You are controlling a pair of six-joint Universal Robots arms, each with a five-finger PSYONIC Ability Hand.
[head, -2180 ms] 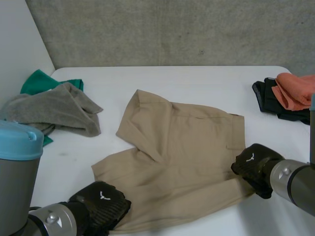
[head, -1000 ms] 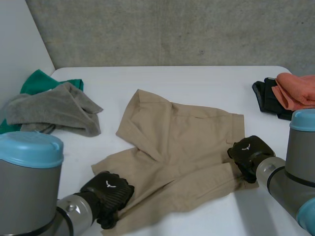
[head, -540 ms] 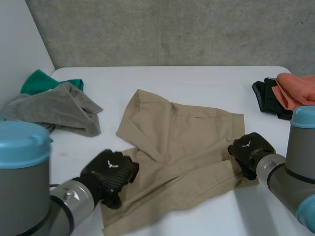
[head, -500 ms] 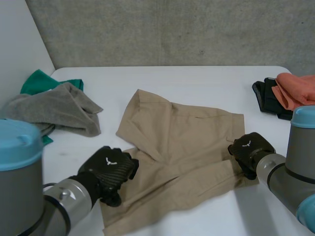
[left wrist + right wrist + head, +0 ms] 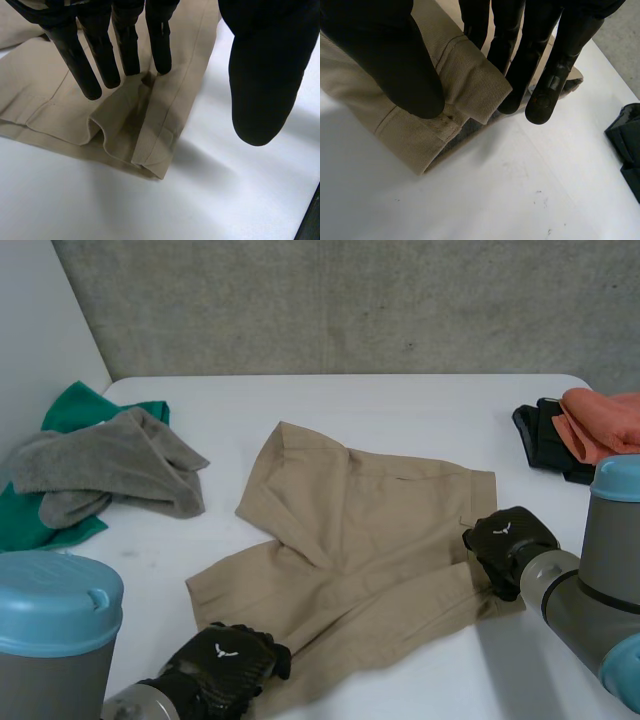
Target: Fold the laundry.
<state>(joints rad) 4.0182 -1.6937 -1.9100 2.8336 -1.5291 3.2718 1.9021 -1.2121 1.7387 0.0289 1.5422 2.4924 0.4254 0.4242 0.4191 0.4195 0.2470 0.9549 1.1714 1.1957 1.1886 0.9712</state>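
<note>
Tan shorts [image 5: 370, 530] lie spread across the middle of the white table [image 5: 420, 405], one leg folded over the other. My left hand [image 5: 225, 665] hovers at the near left corner of the shorts. In the left wrist view its fingers [image 5: 100, 55] are straight and its thumb stands apart, over a rumpled hem corner [image 5: 130, 135], holding nothing. My right hand [image 5: 507, 540] rests on the right edge of the shorts. In the right wrist view it [image 5: 385, 60] pinches a fold of the tan cloth [image 5: 470, 85] between thumb and fingers.
A grey towel [image 5: 110, 465] lies on a green cloth [image 5: 75, 410] at the far left. At the right edge of the table an orange cloth [image 5: 600, 425] sits on a black one [image 5: 545, 440]. Bare table lies behind the shorts and along the front.
My left hand has drawn back from the left leg toward the near edge and opened, leaving the cloth lying on the table. The right hand has shifted a little on the right edge.
</note>
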